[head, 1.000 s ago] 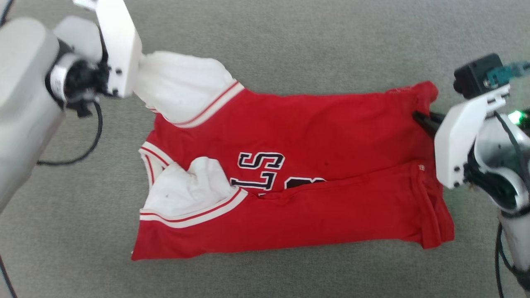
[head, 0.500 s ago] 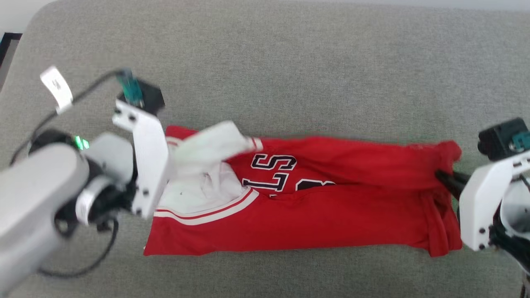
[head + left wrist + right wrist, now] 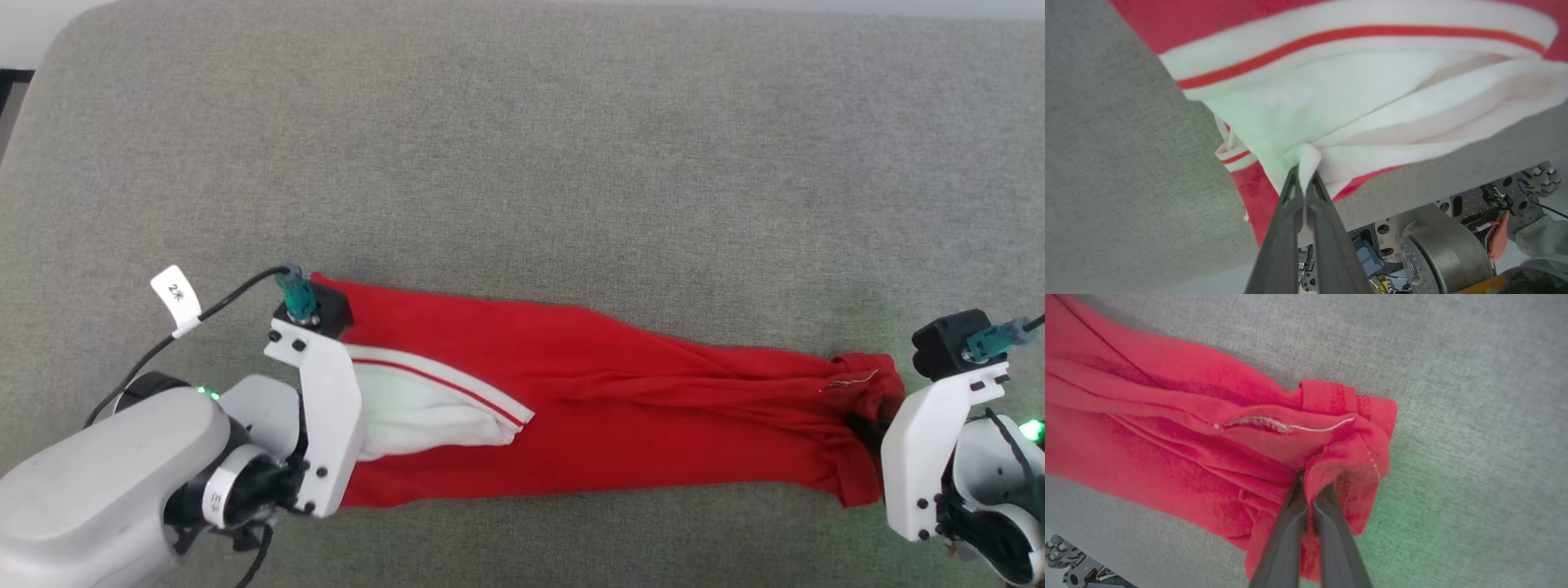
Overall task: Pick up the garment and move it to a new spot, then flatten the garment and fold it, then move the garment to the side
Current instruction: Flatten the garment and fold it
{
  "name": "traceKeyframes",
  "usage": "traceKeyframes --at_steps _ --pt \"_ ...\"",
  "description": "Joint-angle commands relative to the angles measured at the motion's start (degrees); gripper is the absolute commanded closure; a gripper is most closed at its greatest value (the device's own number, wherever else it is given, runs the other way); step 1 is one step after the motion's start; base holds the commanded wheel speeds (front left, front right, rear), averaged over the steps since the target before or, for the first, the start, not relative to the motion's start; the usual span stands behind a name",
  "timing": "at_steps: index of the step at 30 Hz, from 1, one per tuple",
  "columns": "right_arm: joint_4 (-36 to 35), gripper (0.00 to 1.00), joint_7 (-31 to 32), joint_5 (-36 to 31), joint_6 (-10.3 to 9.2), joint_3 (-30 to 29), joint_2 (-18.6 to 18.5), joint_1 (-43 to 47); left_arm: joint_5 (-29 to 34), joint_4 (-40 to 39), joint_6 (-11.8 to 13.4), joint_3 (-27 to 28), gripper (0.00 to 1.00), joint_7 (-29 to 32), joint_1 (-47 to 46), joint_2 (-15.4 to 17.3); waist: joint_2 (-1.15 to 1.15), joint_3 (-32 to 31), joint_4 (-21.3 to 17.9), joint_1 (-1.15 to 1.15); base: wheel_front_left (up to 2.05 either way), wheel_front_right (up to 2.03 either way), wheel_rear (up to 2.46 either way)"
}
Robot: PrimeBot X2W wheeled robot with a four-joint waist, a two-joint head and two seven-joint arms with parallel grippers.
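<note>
Garment [image 3: 620, 425] lies stretched between left pincer [image 3: 1303, 173], pinching its sleeve [image 3: 1351, 102], and right pincer [image 3: 1309, 486], pinching its hem [image 3: 1359, 457], seemingly to fold it.

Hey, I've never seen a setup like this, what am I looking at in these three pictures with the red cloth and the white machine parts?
This is a two-armed robot folding clothes. The wide picture comes from a camera on its head, looking down at a grey padded surface. On it lies the garment, a red shirt folded into a long strip. The other two pictures come from cameras on the wrists, each looking along its own two dark fingers. The left gripper is shut on the white sleeve; the right gripper is shut on the red hem at the other end.
</note>
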Motion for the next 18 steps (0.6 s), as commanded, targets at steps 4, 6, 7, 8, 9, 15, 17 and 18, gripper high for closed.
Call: traceKeyframes --at_steps 4,6,7,8,9,15,17,18 --pt "1.85 0.0 -1.04 0.06 0.0 0.65 0.76 -1.1 0.5 3.87 -1.83 1.81 0.0 -5.32 1.17 -1.7 0.0 -0.77 -0.03 0.0 0.0 0.0 0.0" --pt "1.64 0.0 -0.66 0.34 0.0 -0.27 1.0 -1.14 0.46 4.86 -2.47 3.16 0.0 -8.2 1.1 -1.77 0.0 -1.16 -0.03 0.0 0.0 0.0 0.0" --pt "1.33 0.0 -0.36 0.45 0.0 -0.62 1.07 -1.09 0.85 4.98 -3.08 3.49 0.0 -9.53 1.04 -1.67 0.0 -1.35 -0.03 0.0 0.0 0.0 0.0" --pt "0.93 0.0 -0.1 0.54 0.0 -1.07 1.07 -1.1 0.92 5.24 -3.43 4.26 0.0 -11.17 1.2 -1.6 0.0 -1.51 -0.02 0.0 0.0 0.0 0.0" --pt "0.59 0.0 0.24 0.68 0.0 -1.31 1.01 -1.12 1.02 5.31 -3.84 4.79 0.0 -12.63 1.51 -1.51 0.0 -1.66 -0.02 0.0 0.0 0.0 0.0" --pt "-0.49 0.0 2.51 0.86 0.0 -3.63 1.04 -1.51 3.32 4.68 -5.42 8.01 0.0 -23.77 3.04 -1.01 0.0 -1.79 0.31 0.0 0.0 0.0 0.0" --pt "-0.11 0.0 3.0 1.2 0.0 -4.03 1.13 -1.52 3.82 4.62 -5.64 8.46 0.0 -25.88 3.47 -0.96 0.0 -1.72 0.49 0.0 0.0 0.0 0.0" --pt "0.39 0.0 3.36 1.24 0.0 -4.45 1.09 -1.68 4.39 4.58 -5.87 8.95 0.0 -28.16 3.94 -0.93 0.0 -1.65 0.62 0.0 0.0 0.0 0.0"
